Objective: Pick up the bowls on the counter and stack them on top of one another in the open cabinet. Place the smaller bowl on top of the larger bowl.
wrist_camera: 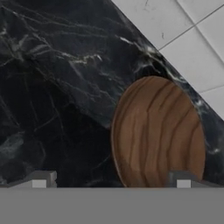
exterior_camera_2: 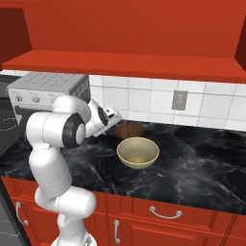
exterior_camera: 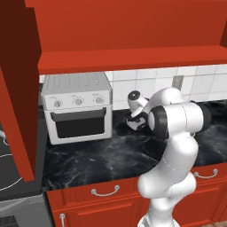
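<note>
On the left, the white toaster oven (exterior_camera: 77, 106) is sitting on the black marble counter (exterior_camera: 97, 162), under the red cabinet (exterior_camera: 133, 60) whose shelf floor is waiting bare. Moving right, the gripper (exterior_camera_2: 114, 116) is hovering released, jaws standing wide with nothing between them, just above the dark brown bowl (exterior_camera_2: 129, 129) near the tiled backsplash (exterior_camera_2: 144, 98). In the hand view the brown bowl (wrist_camera: 157, 133) is lying off to the right, with one fingertip (wrist_camera: 183, 180) over its edge and the other over bare marble, so a descent from here is risking landing a finger on the rim and skidding the bowl toward the wall. Just in front of it, the larger tan bowl (exterior_camera_2: 138, 152) is resting upright; taking the brown one first is also risking the wrong stacking order in the cabinet
</note>
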Controlling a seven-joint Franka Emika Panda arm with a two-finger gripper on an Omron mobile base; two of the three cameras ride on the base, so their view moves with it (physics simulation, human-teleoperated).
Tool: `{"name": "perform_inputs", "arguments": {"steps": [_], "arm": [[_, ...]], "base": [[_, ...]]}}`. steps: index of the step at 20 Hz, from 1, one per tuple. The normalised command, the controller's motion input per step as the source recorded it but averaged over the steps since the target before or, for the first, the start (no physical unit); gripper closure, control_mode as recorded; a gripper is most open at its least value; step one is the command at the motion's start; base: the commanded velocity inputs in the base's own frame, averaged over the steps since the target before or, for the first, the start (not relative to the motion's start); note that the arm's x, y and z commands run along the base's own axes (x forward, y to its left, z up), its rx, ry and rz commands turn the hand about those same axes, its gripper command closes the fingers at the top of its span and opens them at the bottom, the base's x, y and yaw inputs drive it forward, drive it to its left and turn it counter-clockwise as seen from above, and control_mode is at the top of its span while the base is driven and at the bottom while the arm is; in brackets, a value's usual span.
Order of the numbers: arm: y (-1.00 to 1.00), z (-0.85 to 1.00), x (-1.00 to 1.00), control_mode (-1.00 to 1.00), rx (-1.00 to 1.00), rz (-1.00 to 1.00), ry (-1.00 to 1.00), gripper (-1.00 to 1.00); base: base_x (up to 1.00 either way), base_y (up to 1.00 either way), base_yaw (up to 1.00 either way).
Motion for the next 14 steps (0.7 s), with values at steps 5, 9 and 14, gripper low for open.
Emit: {"name": "perform_inputs", "arguments": {"steps": [5,9,14], "arm": [[-0.12,-0.21,0.25,-1.0,0.0,0.0,0.0,-1.0],[-0.1,-0.19,0.25,-1.0,0.0,0.0,0.0,-1.0],[-0.1,-0.2,0.15,-1.0,0.0,0.0,0.0,-1.0]], "base": [[0.0,0.0,0.0],[0.0,0.0,0.0],[0.0,0.0,0.0]]}}
